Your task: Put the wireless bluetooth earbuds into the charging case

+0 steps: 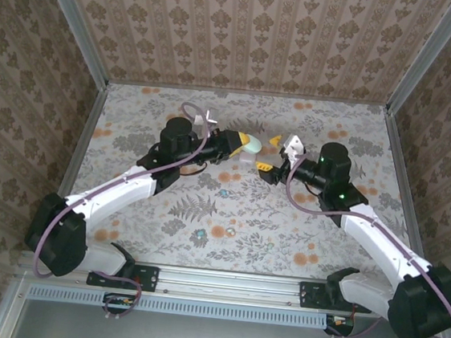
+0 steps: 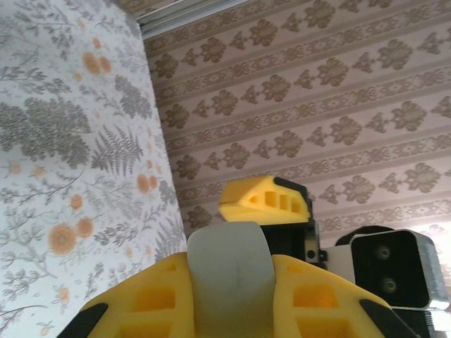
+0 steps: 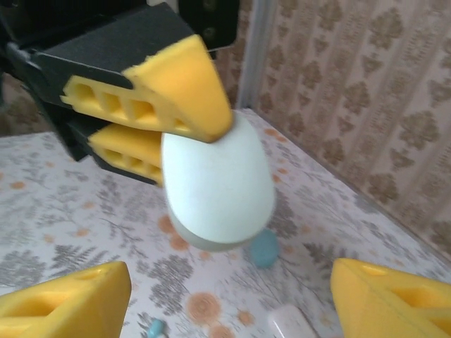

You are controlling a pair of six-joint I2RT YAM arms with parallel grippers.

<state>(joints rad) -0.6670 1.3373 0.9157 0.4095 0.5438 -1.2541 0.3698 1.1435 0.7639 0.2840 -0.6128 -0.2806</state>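
**Now the case is held up between the two arms**

The pale charging case (image 3: 218, 186) is gripped by the left gripper (image 1: 242, 144), its jaws closed on one end, and it is lifted above the surface (image 1: 324, 228). It is probably held in the air so that it can be reached by the right gripper (image 1: 270, 153), whose jaws are spread wide and kept apart from the case. The lid appears not opened yet. A teal earbud (image 3: 264, 248) is lying on the surface below; no earbud seems to be inserted so far.

Pale rounded charging case (image 3: 218, 183) aloft, tilted, teal earbud (image 3: 264, 248) lying beneath
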